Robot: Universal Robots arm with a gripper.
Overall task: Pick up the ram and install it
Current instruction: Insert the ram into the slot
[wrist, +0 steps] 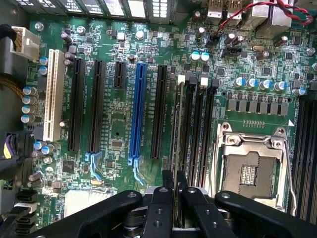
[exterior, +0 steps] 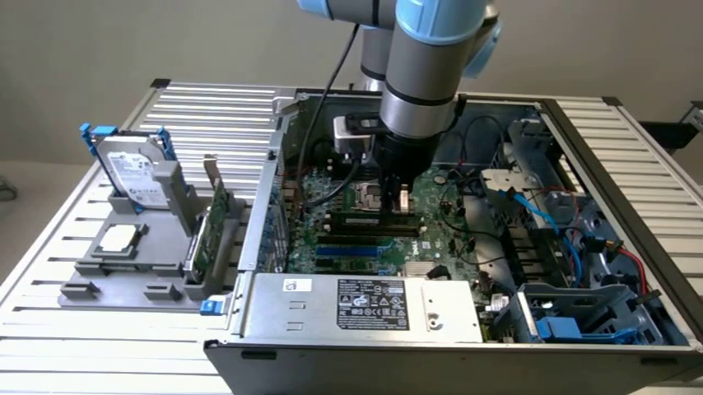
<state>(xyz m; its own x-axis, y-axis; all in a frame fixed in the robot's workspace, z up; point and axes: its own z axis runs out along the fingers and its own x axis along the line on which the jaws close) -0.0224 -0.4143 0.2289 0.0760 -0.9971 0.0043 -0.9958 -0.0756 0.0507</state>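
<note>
From where I stand, the arm reaches straight down into the open computer case (exterior: 615, 247), and the gripper (exterior: 396, 202) is clamped narrowly on the ram (exterior: 374, 220). The ram is a long, thin green stick with a row of dark chips along its face. On the wrist view it shows edge-on as a slim dark strip (wrist: 177, 144), pinched between the two black fingers (wrist: 158, 208). It stands upright along the bank of black memory slots (wrist: 200, 134), between the CPU socket (wrist: 250, 171) and the blue slot (wrist: 138, 109). I cannot tell whether it is seated or just above its slot. The power supply (exterior: 363, 303) carries a black label with rows of marks and a smaller white sticker, and the hard drive (exterior: 137, 174) in the grey holder outside the case has one too, all too fine to read.
</note>
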